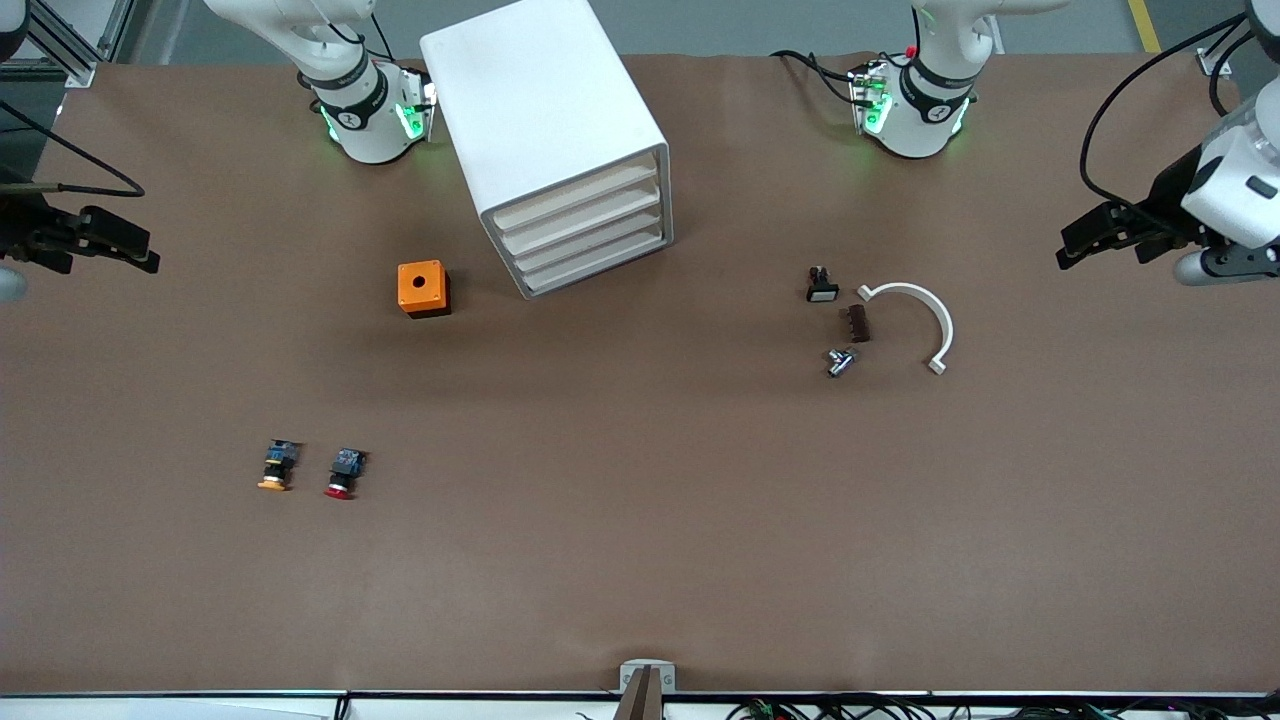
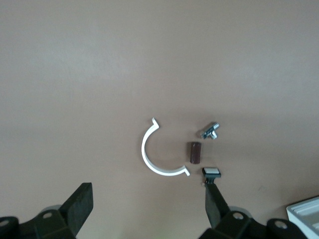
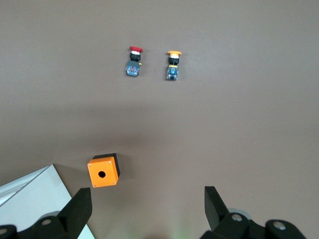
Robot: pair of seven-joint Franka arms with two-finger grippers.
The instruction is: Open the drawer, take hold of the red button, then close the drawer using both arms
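**On the table, not in a drawer: your red button lies out in the open**

Toward the right arm's end of the table, you find the button [image 1: 342, 474] lying on its side on the brown table [image 1: 640, 560], its red cap turned toward the front camera and its black-and-blue body pointing back toward the robots. Just beside it, a little closer to that end of the table, lies the orange-capped button [image 1: 277, 466] in the same pose; the two are near each other but not touching. Your right wrist view shows the pair side by side as well, red cap [image 3: 133, 61] and orange cap [image 3: 173, 65].

Farther from the front camera than both buttons, you see the orange box [image 1: 423, 288] with a round hole in its top face. Next to it stands the white drawer cabinet [image 1: 553, 140], set at an angle, with all four drawer fronts flush and shut.

Toward the left arm's end of the table lies a small cluster: a white curved clip [image 1: 921, 318], a brown block [image 1: 856, 323] beside it, a small black part with a white face [image 1: 821, 285], and a little metal piece [image 1: 840, 361]. None of these touch each other.

Your right gripper [image 1: 110, 243] waits over the table's edge at its own end, fingers spread apart and holding nothing. Your left gripper [image 1: 1090, 236] is moving at its end, fingers wide open and empty, as its wrist view [image 2: 149, 209] confirms.
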